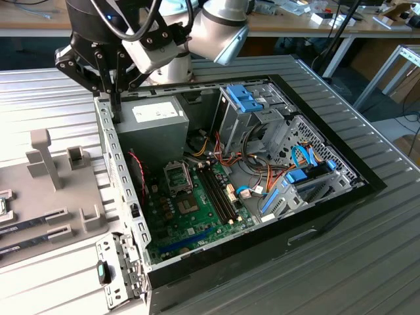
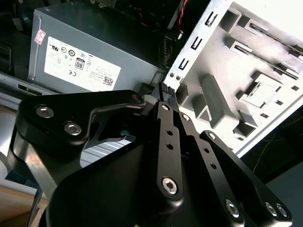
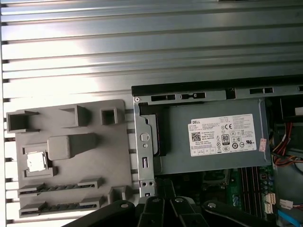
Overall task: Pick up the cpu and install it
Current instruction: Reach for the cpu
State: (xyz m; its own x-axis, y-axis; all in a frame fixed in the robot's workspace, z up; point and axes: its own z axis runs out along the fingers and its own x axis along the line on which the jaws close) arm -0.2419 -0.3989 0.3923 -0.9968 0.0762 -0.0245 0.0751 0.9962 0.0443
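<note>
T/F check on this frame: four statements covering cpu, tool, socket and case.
1. The cpu lies in the gray fixture tray, outside the case. True.
2. The tool holds the cpu. False: the cpu lies in the tray, while the tool is at the case edge beside the power supply.
3. The cpu is already seated in the motherboard socket. False: in the exterior view the socket looks empty.
4. The case lies open on a slatted metal table. True.
</note>
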